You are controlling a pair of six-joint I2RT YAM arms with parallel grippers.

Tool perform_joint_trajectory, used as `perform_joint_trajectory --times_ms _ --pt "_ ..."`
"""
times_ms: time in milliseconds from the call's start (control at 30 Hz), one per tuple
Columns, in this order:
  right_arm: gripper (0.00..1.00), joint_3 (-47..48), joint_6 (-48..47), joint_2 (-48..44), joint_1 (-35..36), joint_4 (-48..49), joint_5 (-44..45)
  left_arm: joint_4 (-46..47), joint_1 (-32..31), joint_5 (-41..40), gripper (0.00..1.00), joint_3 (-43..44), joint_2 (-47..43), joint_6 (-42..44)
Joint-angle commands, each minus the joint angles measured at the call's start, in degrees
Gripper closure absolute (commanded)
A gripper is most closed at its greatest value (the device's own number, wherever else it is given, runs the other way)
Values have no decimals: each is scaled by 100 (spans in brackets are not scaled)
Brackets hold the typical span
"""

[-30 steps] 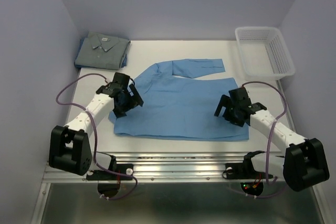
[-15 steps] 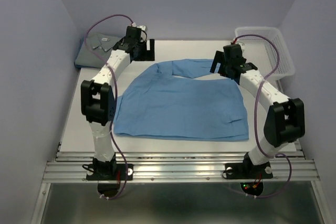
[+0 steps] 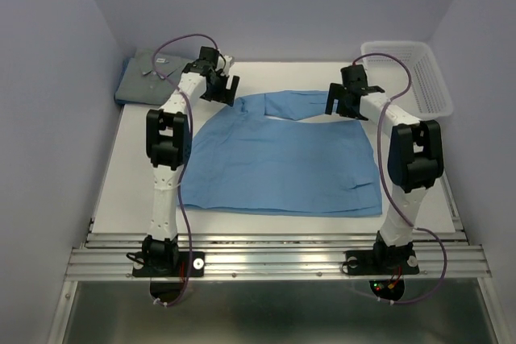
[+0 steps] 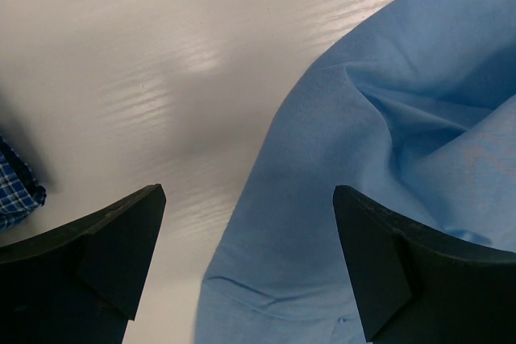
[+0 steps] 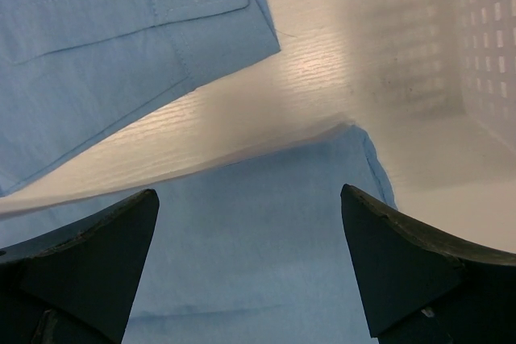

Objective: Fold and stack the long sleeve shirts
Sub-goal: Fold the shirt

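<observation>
Sky-blue shirt (image 3: pixel 278 159), top view: lying spread mid-tabletop (image 3: pixel 129 175); grey-blue shirt (image 3: pixel 143 82) sitting folded at the far-left corner; both arms standing tall, wrists bending over its far edge.
Left wrist: left gripper (image 4: pixel 246 199), jaws apart and empty, risking closing beside the cloth edge.
Right wrist: right gripper (image 5: pixel 250 199), jaws apart and empty, risking dragging the far-right corner crooked by pinching one layer.

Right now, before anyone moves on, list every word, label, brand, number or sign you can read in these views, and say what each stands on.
No text can be read in any view.
White neck label on the folded grey-blue shirt: only a white speck, too small to read.
Light blue shirt: no print or label showing.
White mesh basket: no marking showing.
</observation>
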Motion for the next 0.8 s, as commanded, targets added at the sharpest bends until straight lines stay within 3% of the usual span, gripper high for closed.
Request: perform_joint_trajectory --times_ms 0,200,333,600,733,767 --pt "0 328 -142 121 -7 -55 -2 -18 -3 283 1 466 112 212" --pt "0 311 -28 254 -7 -64 34 263 -3 483 1 967 649 45" --pt "0 293 -10 262 -7 -72 24 465 -21 1082 1 959 711 36" --pt "0 153 113 306 -7 -72 7 694 -56 1399 1 924 825 -69" --pt "0 126 122 359 -7 -72 51 677 -152 1224 2 950 922 -149" --pt "0 91 131 350 -7 -64 60 624 -257 875 8 907 931 -79"
